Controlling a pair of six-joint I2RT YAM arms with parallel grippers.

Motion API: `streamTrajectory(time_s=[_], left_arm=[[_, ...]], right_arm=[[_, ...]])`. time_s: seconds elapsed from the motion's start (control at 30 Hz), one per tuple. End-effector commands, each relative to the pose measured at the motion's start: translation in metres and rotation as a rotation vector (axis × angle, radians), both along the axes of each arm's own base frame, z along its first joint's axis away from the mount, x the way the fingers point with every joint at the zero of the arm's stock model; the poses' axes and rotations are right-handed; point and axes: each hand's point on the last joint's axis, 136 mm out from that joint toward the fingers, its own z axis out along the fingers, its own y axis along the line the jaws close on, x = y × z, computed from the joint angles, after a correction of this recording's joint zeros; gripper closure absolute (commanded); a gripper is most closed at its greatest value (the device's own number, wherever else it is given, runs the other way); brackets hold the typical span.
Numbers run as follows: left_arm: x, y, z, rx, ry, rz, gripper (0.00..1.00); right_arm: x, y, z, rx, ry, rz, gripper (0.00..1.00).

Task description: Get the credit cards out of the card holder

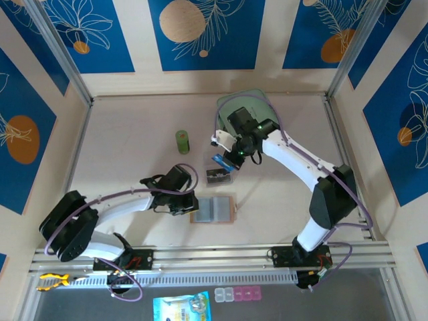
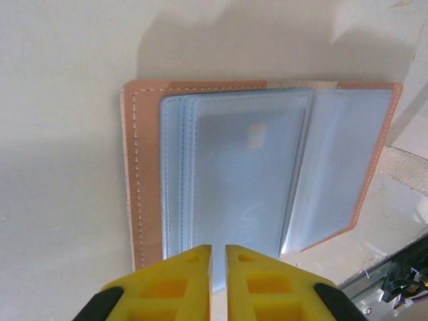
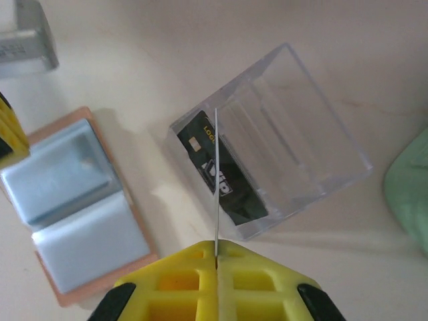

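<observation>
Holding credit card (image 1: 218, 160) over clear box (image 3: 287, 134); card holder (image 1: 214, 209) open on bench (image 1: 134, 167).
Right jaws clamp the thin card edge-on above the clear box, which contains a dark card (image 3: 235, 197). Card holder lies flat near the box, grey-blue sleeves upward. Left jaws, closed to a narrow slit, hang at the holder's sleeve edge.

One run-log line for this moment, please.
left claw closed at edge of open card holder | right claw pinching credit card above clear box | dark card in box | visible pockets look empty
</observation>
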Motion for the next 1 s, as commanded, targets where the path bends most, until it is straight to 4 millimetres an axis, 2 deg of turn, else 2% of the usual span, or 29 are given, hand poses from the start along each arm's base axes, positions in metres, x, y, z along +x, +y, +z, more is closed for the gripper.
streamTrajectory(time_s=[0.0, 0.17, 0.47, 0.97], left_arm=[[0.001, 0.012, 0.003, 0.034, -0.017, 0.013, 0.87], [0.001, 0.017, 0.001, 0.03, -0.017, 0.038, 0.87], [0.001, 0.02, 0.001, 0.034, -0.012, 0.051, 0.86], [-0.001, 0.027, 0.002, 0.046, -0.011, 0.063, 0.86]], right_arm=[[-0.003, -0.006, 0.001, -0.047, -0.003, 0.234, 1.0], [0.013, -0.001, -0.005, -0.054, 0.028, 0.308, 1.0], [0.029, 0.013, -0.02, -0.03, 0.087, 0.353, 1.0], [0.019, 0.015, -0.054, -0.07, 0.193, 0.398, 1.0]])
